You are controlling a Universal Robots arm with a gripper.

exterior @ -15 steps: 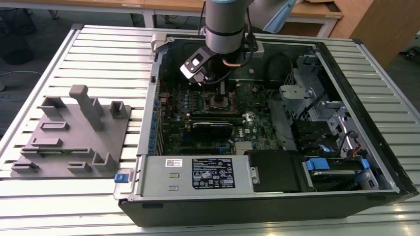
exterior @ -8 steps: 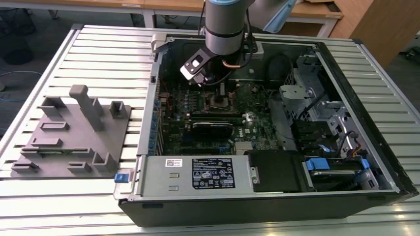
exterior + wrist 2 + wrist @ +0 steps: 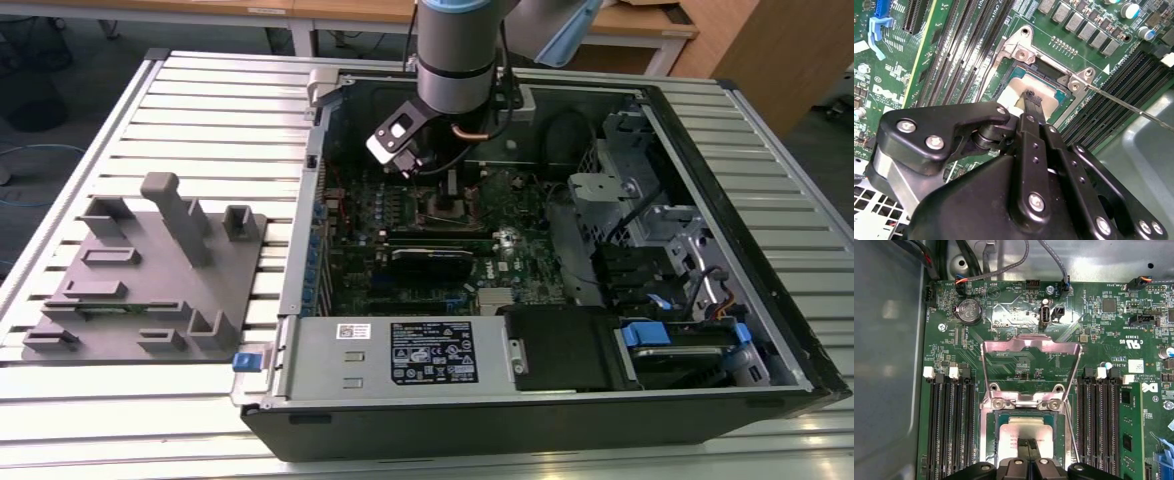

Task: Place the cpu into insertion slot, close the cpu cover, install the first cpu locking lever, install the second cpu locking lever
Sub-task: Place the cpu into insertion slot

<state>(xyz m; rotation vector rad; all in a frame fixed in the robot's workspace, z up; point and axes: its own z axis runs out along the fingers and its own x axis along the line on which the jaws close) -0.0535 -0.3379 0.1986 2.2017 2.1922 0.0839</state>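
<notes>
The cpu point(image 3: 1016, 427) point(image 3: 1013, 91) lies flat in the insertion slot point(image 3: 990, 437) point(image 3: 1019, 50), dull silver top up. My gripper point(image 3: 1028, 444) point(image 3: 1031, 98) is shut, its black tips together right at the middle of the chip's top with nothing between them. The cpu cover point(image 3: 1029, 347) is swung open, standing back from its hinge, and green board shows through its window. A thin wire locking lever point(image 3: 1072, 437) point(image 3: 1134, 109) stands free beside the slot. In the exterior view my gripper point(image 3: 450, 188) hangs over the slot point(image 3: 451, 207) inside the open computer case.
Long black memory slots point(image 3: 949, 425) point(image 3: 1100, 425) flank the socket on both sides. A coin battery point(image 3: 969, 310) and cables sit beyond the cover. The case wall point(image 3: 667, 130) surrounds the board. A grey fixture block point(image 3: 147, 280) lies at the exterior view's left.
</notes>
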